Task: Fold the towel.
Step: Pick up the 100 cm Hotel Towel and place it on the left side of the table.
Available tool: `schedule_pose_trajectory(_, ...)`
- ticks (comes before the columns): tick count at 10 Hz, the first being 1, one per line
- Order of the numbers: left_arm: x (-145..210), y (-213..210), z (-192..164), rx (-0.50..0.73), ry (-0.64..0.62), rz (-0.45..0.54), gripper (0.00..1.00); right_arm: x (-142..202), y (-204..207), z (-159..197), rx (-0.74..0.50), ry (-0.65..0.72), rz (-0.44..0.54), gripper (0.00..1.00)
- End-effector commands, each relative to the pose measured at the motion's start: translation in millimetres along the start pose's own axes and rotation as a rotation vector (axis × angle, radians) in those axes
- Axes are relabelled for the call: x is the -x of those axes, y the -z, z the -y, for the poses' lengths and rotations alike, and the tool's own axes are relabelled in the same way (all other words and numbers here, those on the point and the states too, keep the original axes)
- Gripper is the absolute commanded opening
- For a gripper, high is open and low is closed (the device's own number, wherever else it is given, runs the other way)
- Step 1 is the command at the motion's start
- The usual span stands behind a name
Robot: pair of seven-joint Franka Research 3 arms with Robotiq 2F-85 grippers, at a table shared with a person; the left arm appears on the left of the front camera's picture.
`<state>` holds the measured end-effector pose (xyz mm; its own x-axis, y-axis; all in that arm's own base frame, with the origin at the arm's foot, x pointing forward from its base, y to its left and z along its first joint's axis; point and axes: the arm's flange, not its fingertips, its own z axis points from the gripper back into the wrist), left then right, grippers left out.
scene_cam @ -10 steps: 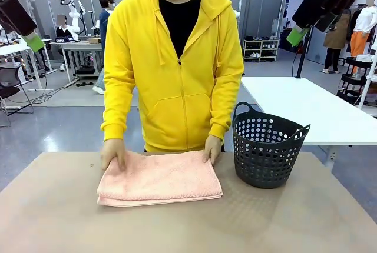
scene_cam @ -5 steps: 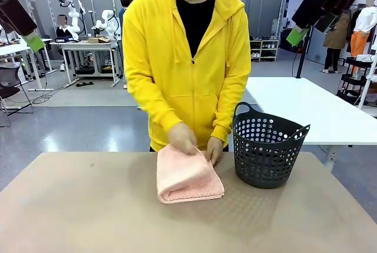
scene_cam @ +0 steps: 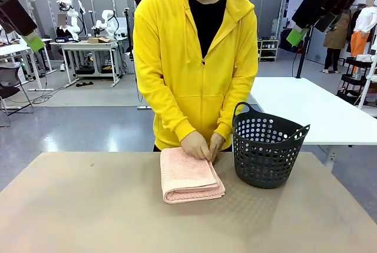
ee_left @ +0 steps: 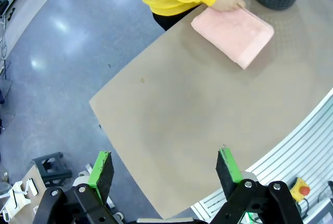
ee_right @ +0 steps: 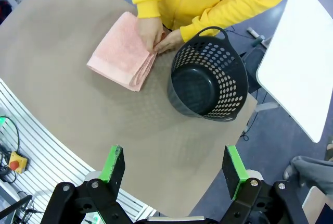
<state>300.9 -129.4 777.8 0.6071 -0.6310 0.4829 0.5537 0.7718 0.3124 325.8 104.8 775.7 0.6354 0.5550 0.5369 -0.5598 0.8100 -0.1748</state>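
The salmon-pink towel (scene_cam: pixel 190 175) lies folded into a thick small rectangle on the brown table, just left of the black basket (scene_cam: pixel 268 145). A person in a yellow hoodie holds both hands (scene_cam: pixel 200 146) on its far right corner. The towel (ee_left: pixel 234 34) sits far ahead in the left wrist view, and the towel (ee_right: pixel 124 53) lies beside the basket (ee_right: pixel 208 81) in the right wrist view. My left gripper (ee_left: pixel 164 168) hangs open high above the table's left part. My right gripper (ee_right: pixel 174 169) hangs open high above the right part. Both hold nothing.
The brown table (scene_cam: pixel 88 217) has free room left of and in front of the towel. A white table (scene_cam: pixel 306 106) stands behind the basket on the right. A slatted white rail (ee_right: pixel 31 156) and a yellow stop box (ee_right: pixel 14 162) lie along the table's near edge.
The person folded the wide towel in half sideways, left end over to the right, and now holds both hands on its far right corner. Neither gripper moved.
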Motion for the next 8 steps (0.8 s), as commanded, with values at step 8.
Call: schedule_pose_trajectory(8,0.2,-4.1,-1.5,0.008,0.005,-0.009,1.0,-1.1,-1.5,0.8,0.005,0.004,-0.007,0.94)
